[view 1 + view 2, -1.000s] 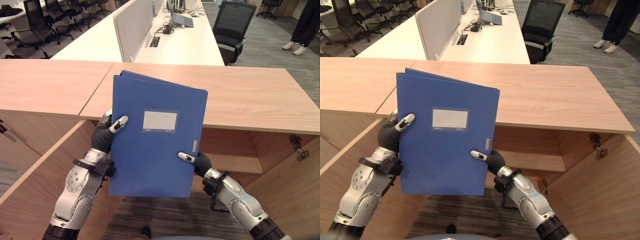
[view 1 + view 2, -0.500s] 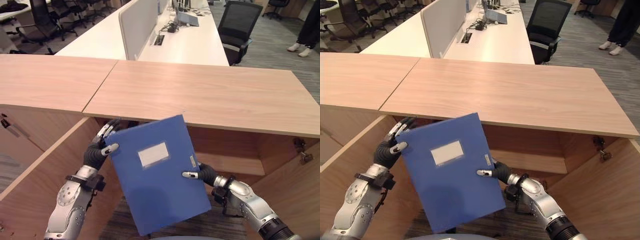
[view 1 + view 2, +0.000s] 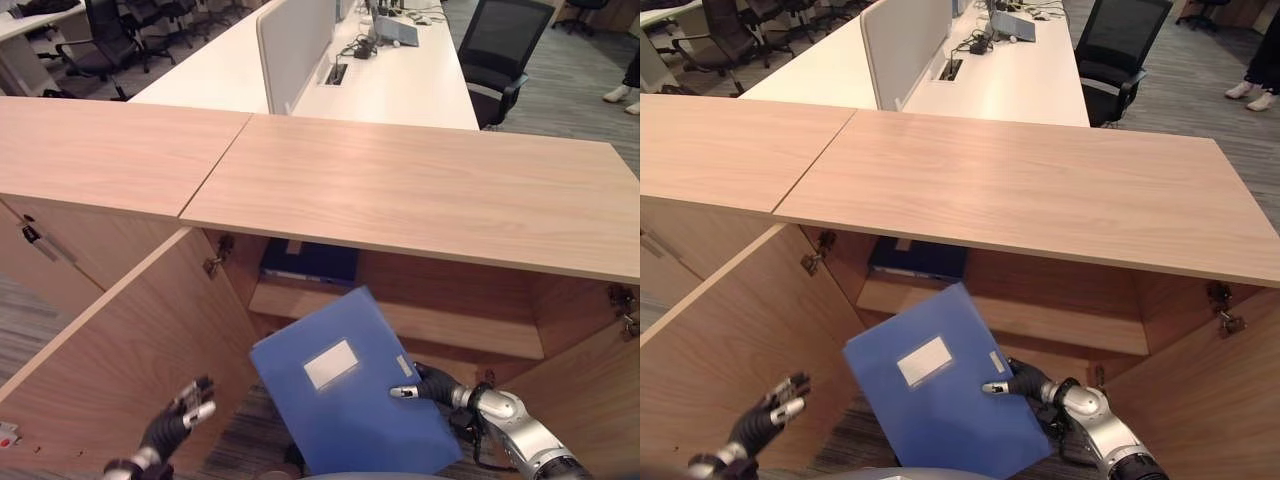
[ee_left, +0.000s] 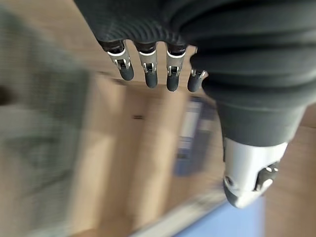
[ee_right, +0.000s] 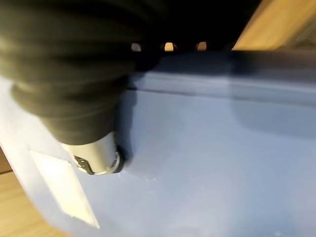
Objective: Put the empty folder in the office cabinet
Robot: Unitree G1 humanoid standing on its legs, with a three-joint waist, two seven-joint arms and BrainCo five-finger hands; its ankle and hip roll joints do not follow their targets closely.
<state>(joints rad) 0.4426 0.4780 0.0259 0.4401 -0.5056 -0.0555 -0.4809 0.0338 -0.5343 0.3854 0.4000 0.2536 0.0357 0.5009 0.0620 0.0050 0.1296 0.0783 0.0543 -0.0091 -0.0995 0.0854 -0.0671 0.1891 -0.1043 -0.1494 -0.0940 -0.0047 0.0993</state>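
Note:
A blue folder [image 3: 345, 395] with a white label hangs tilted low in front of the open wooden cabinet [image 3: 420, 330]. My right hand [image 3: 432, 385] grips its right edge, thumb on the front face [image 5: 101, 158] and fingers behind. My left hand [image 3: 180, 420] is apart from the folder at the lower left, fingers [image 4: 148, 66] straight and holding nothing. Another dark blue folder [image 3: 310, 262] lies flat on the cabinet's upper shelf.
The cabinet's left door [image 3: 110, 350] stands open beside my left hand and its right door [image 3: 590, 400] is open at the right. A wooden top [image 3: 420, 185] overhangs the shelf. White desks and black office chairs [image 3: 500, 50] stand behind; a person's shoes [image 3: 622, 93] show far right.
My left hand has let go of the folder and dropped down to the left. The folder has sunk lower and tilted further, held by the right hand alone. The camera view has shifted.

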